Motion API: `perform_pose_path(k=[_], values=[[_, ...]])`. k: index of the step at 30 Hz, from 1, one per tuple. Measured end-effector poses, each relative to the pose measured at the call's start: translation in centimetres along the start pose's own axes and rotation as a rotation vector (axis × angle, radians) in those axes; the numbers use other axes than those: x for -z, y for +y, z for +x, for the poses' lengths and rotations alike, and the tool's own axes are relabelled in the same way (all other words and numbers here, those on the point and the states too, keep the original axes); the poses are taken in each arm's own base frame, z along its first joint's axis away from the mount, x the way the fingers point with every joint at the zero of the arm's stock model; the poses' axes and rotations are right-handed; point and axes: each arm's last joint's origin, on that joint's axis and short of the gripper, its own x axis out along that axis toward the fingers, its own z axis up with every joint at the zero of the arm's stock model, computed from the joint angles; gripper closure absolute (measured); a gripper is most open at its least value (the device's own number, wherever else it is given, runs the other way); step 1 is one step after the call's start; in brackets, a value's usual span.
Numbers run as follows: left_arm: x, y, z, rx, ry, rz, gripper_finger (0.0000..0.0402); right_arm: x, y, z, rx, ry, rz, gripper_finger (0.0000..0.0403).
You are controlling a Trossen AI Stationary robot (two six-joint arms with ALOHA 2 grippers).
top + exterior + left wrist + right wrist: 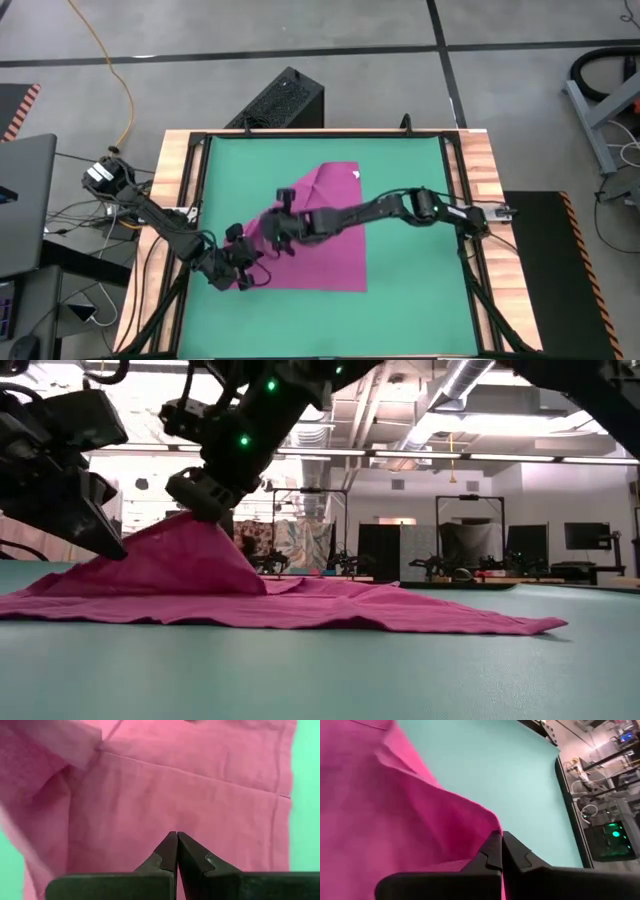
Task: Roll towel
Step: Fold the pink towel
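Magenta cloth is pinched in the right fingers [501, 851], lifting the towel [320, 230] into a peak at its left edge on the green tabletop [410, 180]. The left fingers [177, 854] are clenched, apparently on nothing. Best fold the edge over evenly and keep it taut.

magenta towel [325, 235], flat on mat, one edge raised

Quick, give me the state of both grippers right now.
Left gripper: shut over the towel; whether it pinches cloth cannot be told.
Right gripper: shut on the towel, pinching a raised fold of it.
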Motion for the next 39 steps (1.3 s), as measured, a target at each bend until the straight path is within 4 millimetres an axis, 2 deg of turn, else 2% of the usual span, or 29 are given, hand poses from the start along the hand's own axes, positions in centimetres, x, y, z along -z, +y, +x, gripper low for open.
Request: perform_pose_path(k=[6, 13, 17, 24, 28, 32, 35, 37, 39], values=[[0.4, 0.4, 0.0, -0.046, -0.001, 0.006, 0.0401, 0.8, -5.0, 3.1, -0.033, -0.033, 0.065, 0.0393], [3.0, 2.1, 0.7, -0.038, 0.006, -0.099, 0.0401, 2.4, -10.8, 6.4, -0.031, -0.091, 0.241, 0.0384], [3.7, 2.4, 0.9, -0.004, 0.026, -0.152, 0.0401, 3.8, -13.4, 7.7, -0.081, -0.096, 0.355, 0.0341], [3.6, 2.3, 0.9, 0.012, 0.023, -0.165, 0.0401, 5.1, -16.4, 8.9, -0.283, -0.160, 0.562, 0.0226], [3.6, 2.3, 0.9, 0.011, 0.023, -0.167, 0.0401, 4.8, -17.4, 8.2, -0.366, -0.209, 0.552, 0.0193], [3.6, 2.3, 0.9, 0.011, 0.022, -0.174, 0.0401, 2.9, -19.7, 5.2, -0.291, -0.298, 0.454, 0.0191], [3.6, 2.3, 0.9, 0.011, 0.023, -0.176, 0.0401, 2.7, -21.4, 4.0, -0.235, -0.298, 0.466, 0.0194], [3.6, 2.3, 0.9, 0.012, 0.024, -0.179, 0.0401, 3.1, -21.6, 3.7, -0.272, -0.264, 0.452, 0.0197], [3.7, 2.3, 0.8, 0.014, 0.027, -0.181, 0.0401, 3.3, -20.9, 3.4, -0.343, -0.219, 0.398, 0.0201]])
